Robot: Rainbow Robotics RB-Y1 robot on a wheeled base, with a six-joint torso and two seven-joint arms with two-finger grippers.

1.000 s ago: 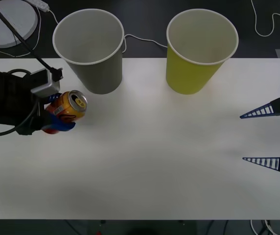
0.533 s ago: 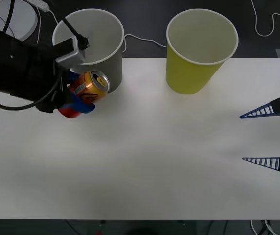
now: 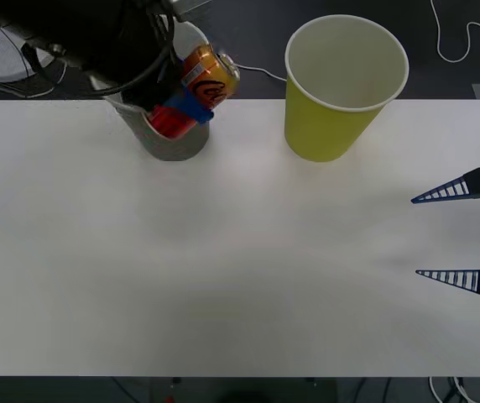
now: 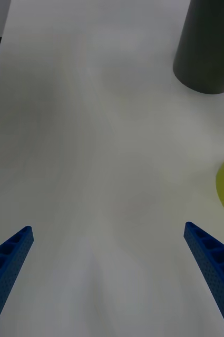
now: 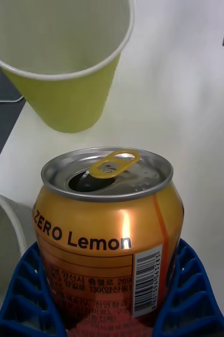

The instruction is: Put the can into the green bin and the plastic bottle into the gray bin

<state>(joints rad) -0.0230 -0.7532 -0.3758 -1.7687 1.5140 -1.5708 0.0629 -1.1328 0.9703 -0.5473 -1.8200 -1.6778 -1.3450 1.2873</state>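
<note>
Can (image 3: 206,77) is held tilted at upper left of the front view, over the near rim of the gray bin (image 3: 173,143), opened top facing the green bin (image 3: 341,92). Blue fingers (image 5: 188,295) of the left gripper (image 3: 185,105) are clamped on both sides of the can body. Green bin stands upright at upper centre on the white table (image 3: 240,269), beside the gray bin. Right gripper (image 3: 466,239) is parked at the right edge, fingers spread wide, nothing held.
</note>
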